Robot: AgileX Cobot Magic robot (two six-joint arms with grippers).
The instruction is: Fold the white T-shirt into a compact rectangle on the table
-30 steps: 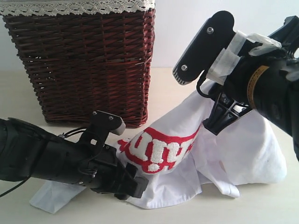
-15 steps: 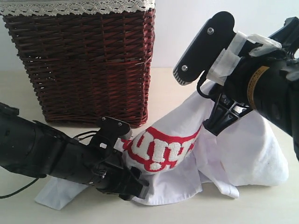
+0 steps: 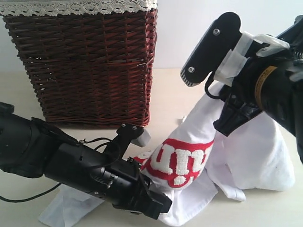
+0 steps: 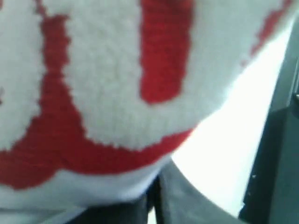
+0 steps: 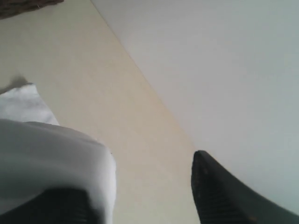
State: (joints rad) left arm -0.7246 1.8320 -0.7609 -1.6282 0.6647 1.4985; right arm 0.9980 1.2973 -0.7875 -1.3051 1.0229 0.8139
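White T-shirt bunched on the table, its top draped over one finger of the spread right pincer. Left pincer pressed together on the shirt's lower edge. Wicker basket behind; its interior is out of sight.

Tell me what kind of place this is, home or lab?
Likely a lab test bench staged for laundry folding, not a home: a plain pale table against a blank wall, with a wicker basket and a white T-shirt on it.
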